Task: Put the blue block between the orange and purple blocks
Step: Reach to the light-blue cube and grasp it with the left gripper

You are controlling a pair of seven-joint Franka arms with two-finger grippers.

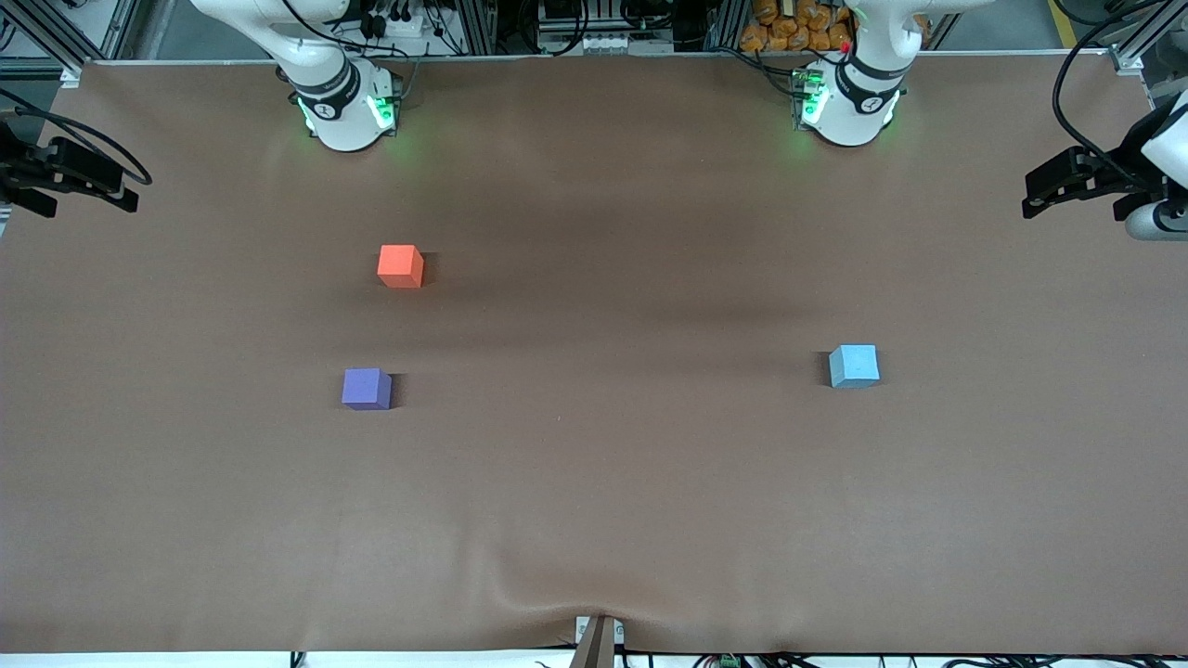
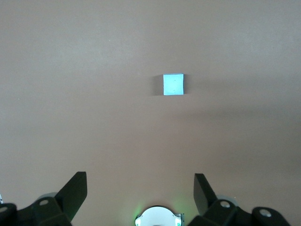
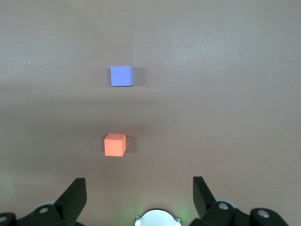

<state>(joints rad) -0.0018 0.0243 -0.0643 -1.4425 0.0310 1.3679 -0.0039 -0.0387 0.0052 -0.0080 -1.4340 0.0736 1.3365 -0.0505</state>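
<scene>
The light sky-blue block [image 1: 854, 366] sits on the brown table toward the left arm's end, and also shows in the left wrist view [image 2: 173, 84]. The orange block [image 1: 401, 265] and the purple block [image 1: 366, 388] sit toward the right arm's end, a gap between them, the purple one nearer the front camera. Both show in the right wrist view, orange [image 3: 114, 144] and purple [image 3: 121, 76]. My left gripper [image 2: 140, 181] is open and empty, high over its own base. My right gripper [image 3: 139, 186] is open and empty, high over its base. Both hands show in the front view.
The arm bases stand at the table's farthest edge, the right arm's [image 1: 345, 104] and the left arm's [image 1: 846, 102]. My black grippers with cables hang over each end of the table [image 1: 70, 176] [image 1: 1086, 181]. The brown cloth [image 1: 594, 482] wrinkles at its front edge.
</scene>
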